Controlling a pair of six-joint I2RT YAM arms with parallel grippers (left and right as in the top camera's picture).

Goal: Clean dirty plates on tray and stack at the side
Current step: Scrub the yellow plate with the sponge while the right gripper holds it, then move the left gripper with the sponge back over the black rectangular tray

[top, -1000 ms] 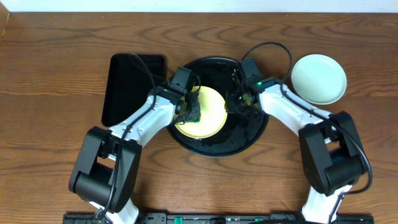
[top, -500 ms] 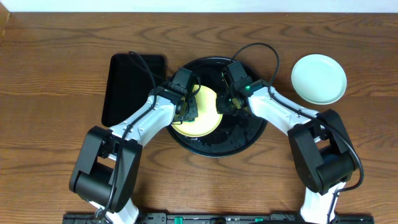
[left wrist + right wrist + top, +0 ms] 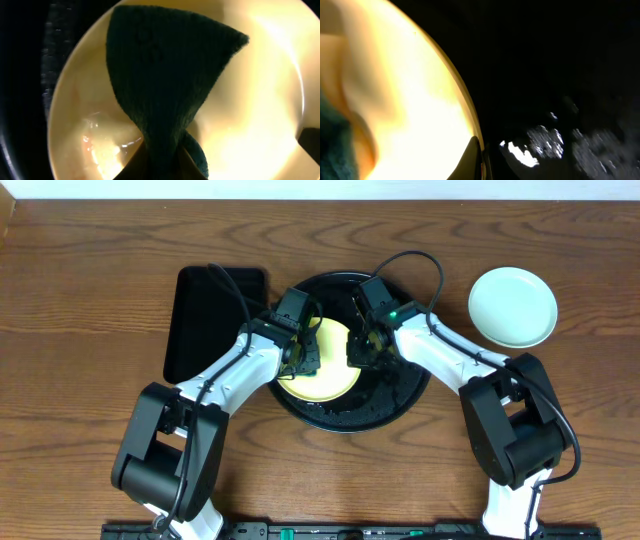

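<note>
I had the left gripper point(image 3: 300, 358) clamped tight on a dark green cloth point(image 3: 165, 85), which hung fanned out over the yellow plate point(image 3: 335, 370). That plate sat inside the round black tray point(image 3: 392, 396), left of its centre. The right gripper point(image 3: 357, 350) was closed down narrow on the plate's right rim, its fingertips point(image 3: 478, 156) meeting just at the edge, so I judged it to be pinning the plate for the wipe.

A red-orange smear point(image 3: 92, 145) lay in a wet patch at the plate's lower left in the left wrist view, beside the cloth rather than under it. To do this step well, I reckoned the cloth had to be pressed flat and dragged across that patch, not just trailed by its loose corner. The strokes should run toward the pinned rim, so the plate would be pushed into the grip and not levered out of it. The rim hold looked shallow, and a hard sideways scrub could tip the plate or slide it on the wet tray.

A pale mint plate point(image 3: 512, 307) sat on the table to the right, well apart from the tray
</note>
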